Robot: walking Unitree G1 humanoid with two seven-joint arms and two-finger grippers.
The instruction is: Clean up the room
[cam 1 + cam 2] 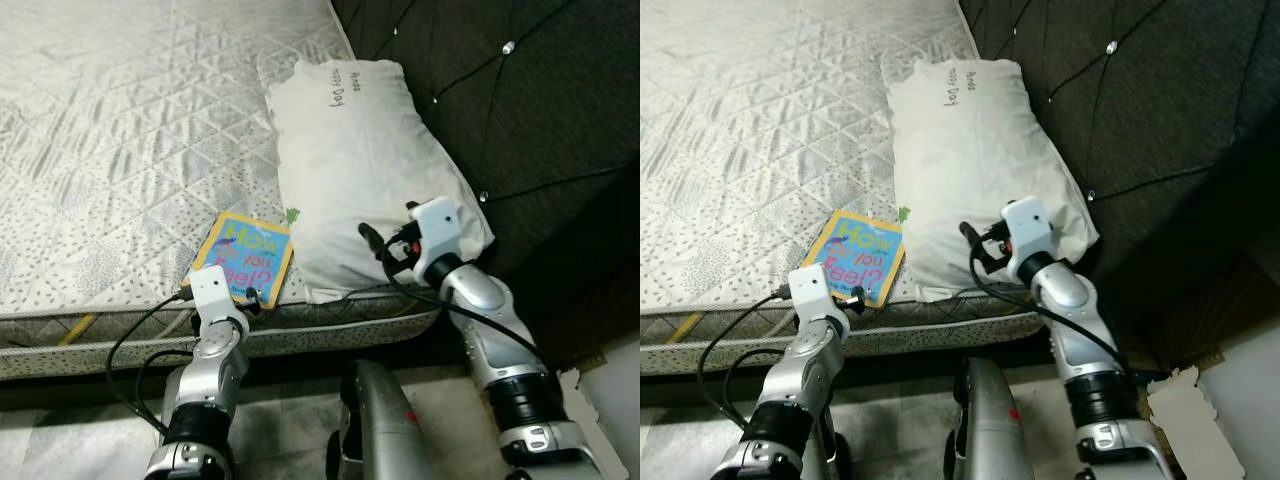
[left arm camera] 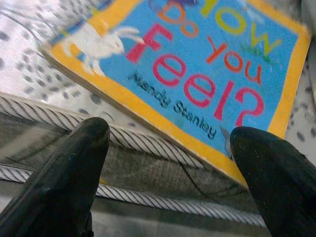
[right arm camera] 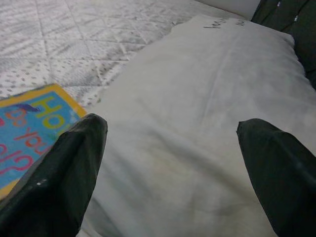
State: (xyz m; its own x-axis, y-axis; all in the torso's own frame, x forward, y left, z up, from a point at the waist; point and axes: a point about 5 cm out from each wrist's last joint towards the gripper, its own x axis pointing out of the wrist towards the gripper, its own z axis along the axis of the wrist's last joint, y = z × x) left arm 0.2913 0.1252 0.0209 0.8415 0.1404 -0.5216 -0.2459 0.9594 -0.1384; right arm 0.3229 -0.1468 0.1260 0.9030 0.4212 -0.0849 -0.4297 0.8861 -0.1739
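Observation:
A children's book (image 1: 243, 258), blue with a yellow border and titled "How Do You Feel?", lies flat near the front edge of the mattress (image 1: 120, 130). Just right of it a white pillow (image 1: 360, 170) lies lengthwise, with handwriting at its far end. My left gripper (image 2: 170, 136) is open at the mattress edge, its fingers (image 2: 79, 158) straddling the book's near edge without touching it. My right gripper (image 3: 170, 128) is open just above the near end of the pillow (image 3: 197, 108), with nothing between its fingers (image 3: 69, 168).
A dark tufted headboard (image 1: 520, 100) rises along the right side behind the pillow. The quilted mattress stretches away to the left and far side. Black cables (image 1: 130, 345) loop below the mattress edge beside my left arm. My torso (image 1: 380, 430) stands against the bed.

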